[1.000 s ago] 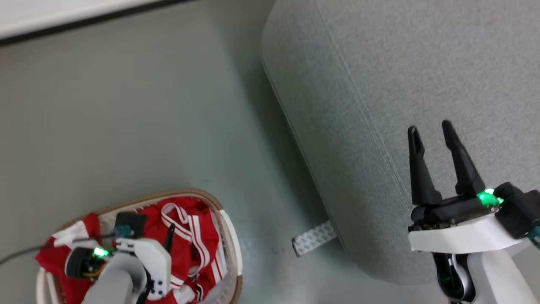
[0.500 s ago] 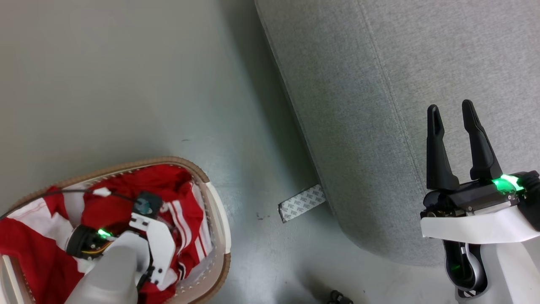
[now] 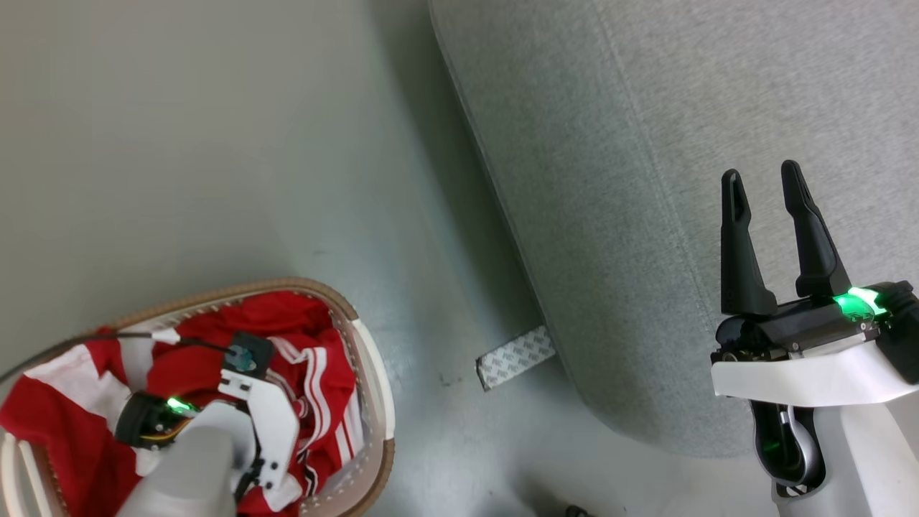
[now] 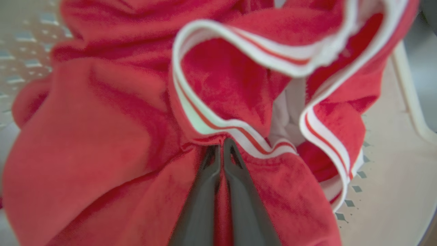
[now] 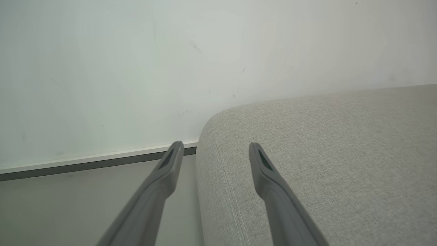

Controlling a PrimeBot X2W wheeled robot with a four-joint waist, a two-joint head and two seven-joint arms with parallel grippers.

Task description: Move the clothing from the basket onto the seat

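Note:
The clothing [image 3: 287, 323], red with white stripes, lies heaped in the basket [image 3: 375, 391], a white one with a brown rim at the head view's lower left. My left arm's wrist housing [image 3: 262, 424] reaches down into it. In the left wrist view my left gripper [image 4: 221, 145] is shut, pinching a fold of the red clothing [image 4: 102, 119] just below a white-striped hem. The grey fabric seat [image 3: 646, 143] spreads across the right. My right gripper [image 3: 760, 172] hangs open over the seat, nothing between its fingers; the right wrist view has the same right gripper [image 5: 215, 146] above the seat's [image 5: 324, 153] rounded edge.
A strip of white patterned tape [image 3: 515, 357] lies on the grey floor at the seat's base. A dark cable [image 3: 72, 345] runs to my left wrist. A pale wall with a dark baseboard [image 5: 85, 164] stands beyond the seat. Open floor separates basket and seat.
My left gripper has closed on the red fabric inside the basket. The head camera tilted down and has since shifted slightly. The right gripper stays open over the seat.

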